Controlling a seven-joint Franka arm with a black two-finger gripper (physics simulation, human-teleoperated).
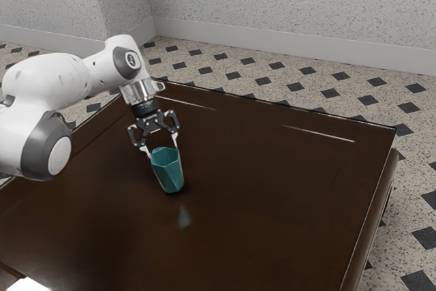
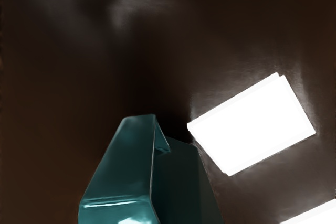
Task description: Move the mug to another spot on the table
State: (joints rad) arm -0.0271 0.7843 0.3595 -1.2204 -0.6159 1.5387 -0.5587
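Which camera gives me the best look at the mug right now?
The exterior view: the whole teal mug shows there, tilted, gripped at its rim by the gripper. The wrist view gives just part of the mug, up close.

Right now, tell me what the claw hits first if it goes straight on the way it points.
The teal mug: the claw points down at its rim, right above it. Whether they already touch is unclear. Under the mug lies the dark table.
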